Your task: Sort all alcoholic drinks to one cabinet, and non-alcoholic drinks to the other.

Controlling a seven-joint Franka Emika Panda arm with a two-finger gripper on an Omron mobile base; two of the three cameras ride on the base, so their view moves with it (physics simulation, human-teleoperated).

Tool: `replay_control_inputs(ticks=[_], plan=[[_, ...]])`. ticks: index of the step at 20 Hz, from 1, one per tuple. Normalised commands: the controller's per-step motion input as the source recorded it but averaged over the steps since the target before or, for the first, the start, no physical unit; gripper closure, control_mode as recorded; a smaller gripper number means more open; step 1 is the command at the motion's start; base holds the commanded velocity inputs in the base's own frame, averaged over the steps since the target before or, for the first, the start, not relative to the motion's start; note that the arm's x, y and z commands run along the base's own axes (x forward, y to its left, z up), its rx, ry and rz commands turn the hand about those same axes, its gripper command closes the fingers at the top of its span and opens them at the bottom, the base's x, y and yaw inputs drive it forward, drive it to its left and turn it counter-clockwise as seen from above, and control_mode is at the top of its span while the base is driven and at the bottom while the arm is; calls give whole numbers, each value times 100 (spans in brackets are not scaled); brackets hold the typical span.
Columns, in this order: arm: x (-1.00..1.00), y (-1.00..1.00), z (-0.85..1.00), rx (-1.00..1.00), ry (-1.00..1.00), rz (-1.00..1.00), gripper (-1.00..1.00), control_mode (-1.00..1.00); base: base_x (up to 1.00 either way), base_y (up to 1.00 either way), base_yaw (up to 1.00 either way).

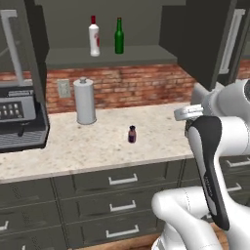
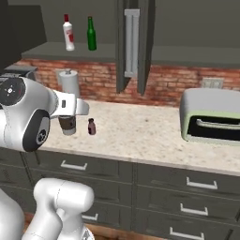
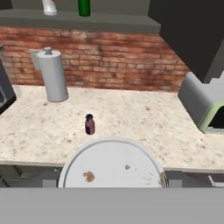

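Hand view | hand [image 3: 113, 186] clamped on coffee cup [image 3: 113, 164] | white lid, brown stains

- Speckled beige counter [image 1: 97, 146] is seen running along the brick wall, w/ dark grey drawers below.
- Tall grey metal canister [image 1: 85, 102] is stood upright at the far side of the counter, close to the wall.
- Tiny purple bottle [image 1: 132, 134] is stood upright nr the counter's middle, nearer than the canister & to its right, well apart from it.
- Coffee machine is set on the counter's left end.
- Pale green toaster oven [image 2: 211, 117] is set on the counter's right part.
- Cabinet shelf [image 1: 110, 56] is seen above the counter; white bottle w/ red cap [image 1: 93, 36] & green bottle [image 1: 119, 36] are stood on it side by side, white one on the left, not touching.
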Motion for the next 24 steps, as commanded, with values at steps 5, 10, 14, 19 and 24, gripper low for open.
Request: replay_control_inputs(ticks=[5,10,14,19,24], plan=[[0,0,0,0,0,0,100,100,-25,-45,0],[0,0,0,0,0,0,100,100,-20,-46,0],[0,0,0,0,0,0,100,100,-17,-48,0],[0,0,0,0,0,0,100,100,-12,-47,0],[0,0,0,0,0,0,100,100,-7,-45,0]])
